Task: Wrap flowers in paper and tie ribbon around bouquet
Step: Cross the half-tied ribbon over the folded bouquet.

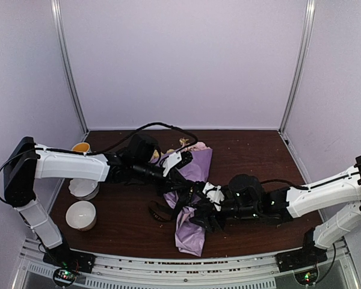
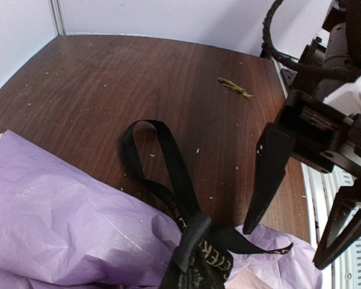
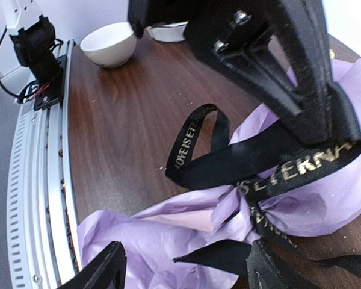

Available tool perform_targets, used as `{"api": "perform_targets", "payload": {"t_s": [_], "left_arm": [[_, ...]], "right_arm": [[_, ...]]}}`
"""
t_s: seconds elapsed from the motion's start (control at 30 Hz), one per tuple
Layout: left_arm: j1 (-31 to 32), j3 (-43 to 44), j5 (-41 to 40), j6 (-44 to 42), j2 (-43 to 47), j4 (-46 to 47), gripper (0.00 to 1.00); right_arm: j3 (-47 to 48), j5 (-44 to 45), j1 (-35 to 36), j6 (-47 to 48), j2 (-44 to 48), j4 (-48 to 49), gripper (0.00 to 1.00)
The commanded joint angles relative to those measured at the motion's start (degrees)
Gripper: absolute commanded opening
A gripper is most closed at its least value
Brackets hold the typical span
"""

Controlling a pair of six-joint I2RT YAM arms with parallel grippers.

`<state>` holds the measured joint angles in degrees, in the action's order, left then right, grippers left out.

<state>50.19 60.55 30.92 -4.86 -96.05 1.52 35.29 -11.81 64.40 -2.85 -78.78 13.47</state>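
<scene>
The bouquet lies mid-table, lilac paper (image 1: 190,232) wrapped round the flowers (image 1: 185,144), whose pale blooms peek out at the far end. The black ribbon (image 3: 195,135) with pale lettering is cinched round the paper (image 3: 156,241), and one loop rests on the wood (image 2: 168,156). My left gripper (image 2: 201,232) is shut on the ribbon just above the wrap. My right gripper (image 3: 186,259) is closing over the paper's near end with ribbon between its fingers. A free ribbon tail lies near its right finger (image 3: 277,271). In the top view both grippers (image 1: 182,183) (image 1: 201,211) meet over the bouquet's waist.
Two white bowls (image 1: 81,215) (image 1: 84,188) and a yellow cup (image 1: 80,147) stand at the table's left. A green leaf scrap (image 2: 236,88) lies on the wood farther off. The metal rail (image 3: 36,198) runs along the near edge.
</scene>
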Motion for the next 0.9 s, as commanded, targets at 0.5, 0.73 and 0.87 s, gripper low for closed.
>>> {"api": "perform_targets", "payload": {"t_s": [0.5,0.73,0.87], "left_arm": [[-0.4,0.4,0.5,-0.1,1.1,1.5,0.0],[-0.4,-0.3,0.6,0.6,1.8,3.1,0.0],[0.1,-1.8,-1.1,2.0,3.2,6.0,0.0]], "right_arm": [[4.6,16.1,-1.9,-6.4,-1.8,-3.9,0.0],[10.9,14.6,-14.7,0.0,8.5,-11.8,0.0],[29.0,13.8,-15.2,3.6,5.2,-19.0,0.0]]}}
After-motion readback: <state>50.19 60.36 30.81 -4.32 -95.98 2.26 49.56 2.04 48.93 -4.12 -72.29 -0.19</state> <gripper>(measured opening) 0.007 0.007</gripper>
